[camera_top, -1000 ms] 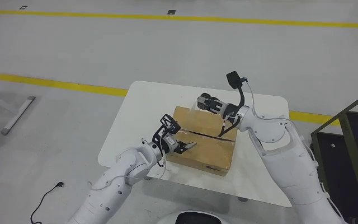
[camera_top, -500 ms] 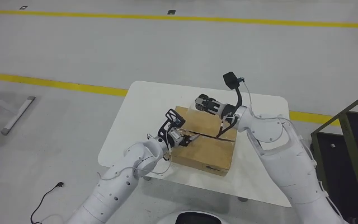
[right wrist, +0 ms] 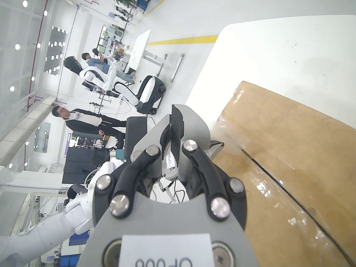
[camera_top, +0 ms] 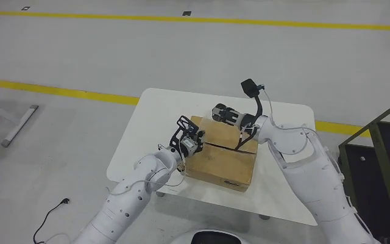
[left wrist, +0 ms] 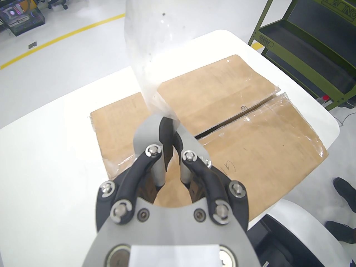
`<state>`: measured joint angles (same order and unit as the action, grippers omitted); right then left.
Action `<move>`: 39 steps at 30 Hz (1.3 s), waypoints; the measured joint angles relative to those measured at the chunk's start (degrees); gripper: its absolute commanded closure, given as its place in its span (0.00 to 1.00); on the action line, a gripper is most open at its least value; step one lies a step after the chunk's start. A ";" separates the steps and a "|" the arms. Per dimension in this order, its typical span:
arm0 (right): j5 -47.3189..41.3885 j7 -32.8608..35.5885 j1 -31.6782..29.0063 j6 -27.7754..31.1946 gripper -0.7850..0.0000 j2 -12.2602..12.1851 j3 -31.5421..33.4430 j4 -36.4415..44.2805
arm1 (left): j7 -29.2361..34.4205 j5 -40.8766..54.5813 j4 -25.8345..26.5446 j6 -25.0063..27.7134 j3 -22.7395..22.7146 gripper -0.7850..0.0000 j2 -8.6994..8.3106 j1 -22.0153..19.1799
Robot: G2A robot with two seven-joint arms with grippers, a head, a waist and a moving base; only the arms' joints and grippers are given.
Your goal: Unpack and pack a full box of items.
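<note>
A closed brown cardboard box (camera_top: 225, 161) lies on the white table (camera_top: 158, 116), a dark seam running between its two top flaps. My left gripper (camera_top: 191, 142) hovers over the box's left end, shut on a strip of clear tape (left wrist: 155, 42). In the left wrist view the strip rises from the left gripper (left wrist: 169, 129) above the box (left wrist: 250, 140). My right gripper (camera_top: 218, 112) is at the box's far edge, shut on the other end of the tape. In the right wrist view the right gripper (right wrist: 173, 123) sits just off a corner of the box (right wrist: 292, 140).
A green metal shelf cart (camera_top: 372, 140) stands off the table's right side, also in the left wrist view (left wrist: 306, 29). Bare table (left wrist: 55, 140) surrounds the box, widest to the left and at the back. Yellow lines (camera_top: 61, 91) mark the floor.
My left gripper has drawn back from the middle of the seam toward the box's left end and tilted up, pulling the clear tape with it. The right gripper shifted slightly left.
</note>
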<state>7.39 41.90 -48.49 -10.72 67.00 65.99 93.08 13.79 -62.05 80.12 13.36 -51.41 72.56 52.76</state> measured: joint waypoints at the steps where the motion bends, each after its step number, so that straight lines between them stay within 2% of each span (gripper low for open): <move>1: 0.01 0.07 0.05 -0.06 0.65 0.00 0.02 -0.03 | -0.10 -0.09 0.11 -0.09 -0.29 1.00 -0.02 0.12; 7: -0.31 -0.19 -0.37 -0.22 0.50 -0.18 1.38 -0.41 | -0.33 0.72 0.46 0.17 -2.83 1.00 -0.28 1.03; 8: -0.48 -0.33 -0.64 -0.25 0.39 -0.25 1.84 -0.50 | -0.25 0.94 0.41 0.30 -3.35 1.00 -0.35 1.19; 10: -1.16 -0.60 -1.41 -0.24 0.33 -0.43 3.13 -0.70 | -0.12 1.36 0.28 0.61 -4.63 1.00 -0.56 1.65; 12: -2.49 -0.97 -2.37 -0.16 0.34 -0.59 4.58 -1.11 | 0.06 2.00 0.09 0.92 -5.99 1.00 -0.78 2.08; 16: -6.35 -2.03 -4.28 0.46 0.20 -0.78 7.33 -2.24 | 0.29 2.82 -0.40 1.54 -8.05 1.00 -1.08 2.58; 17: -6.93 -2.22 -4.66 0.70 0.20 -0.83 7.83 -2.40 | 0.29 2.86 -0.49 1.60 -8.42 1.00 -1.13 2.68; 22: -9.83 -1.76 -6.89 1.67 0.35 -1.08 9.82 -3.29 | 0.30 3.79 -1.25 1.49 -10.47 1.00 -1.36 3.24; 23: -10.73 -1.35 -7.37 1.99 0.45 -1.10 9.97 -3.60 | 0.31 3.63 -1.59 1.38 -10.89 1.00 -1.42 3.29; 26: -11.86 -0.24 -8.33 2.73 0.55 -1.10 9.54 -4.22 | 0.17 4.54 -2.47 1.24 -11.97 1.00 -1.49 3.32; 29: -13.68 0.96 -8.88 3.44 0.73 -1.00 8.86 -5.57 | 0.09 5.77 -3.43 1.49 -13.07 1.00 -1.54 3.13; 30: -13.93 1.13 -8.93 3.72 0.83 -0.96 8.55 -6.24 | 0.09 6.34 -3.83 1.58 -13.44 1.00 -1.55 3.06; 31: -14.24 1.25 -8.96 4.01 0.96 -0.92 8.30 -6.71 | 0.13 6.98 -4.15 1.65 -13.71 0.93 -1.54 3.02; 32: -14.70 1.35 -9.02 4.35 1.00 -0.86 8.08 -7.18 | 0.21 7.90 -4.49 1.76 -13.97 0.91 -1.50 2.99; 33: -15.23 1.50 -9.08 4.78 1.00 -0.80 7.76 -7.85 | 0.48 9.29 -4.99 2.00 -14.29 0.94 -1.45 2.89; 35: -15.73 1.80 -9.15 5.42 1.00 -0.72 7.27 -8.84 | 0.93 10.87 -5.89 2.43 -14.78 0.91 -1.42 2.51; 39: -15.72 2.66 -9.07 6.19 1.00 -0.62 6.07 -11.16 | 1.16 11.62 -7.77 2.77 -15.63 0.75 -1.44 1.59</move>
<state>-8.33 44.56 -57.56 -4.53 66.38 72.06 81.92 14.95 -50.43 72.35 16.13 -67.04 71.13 54.36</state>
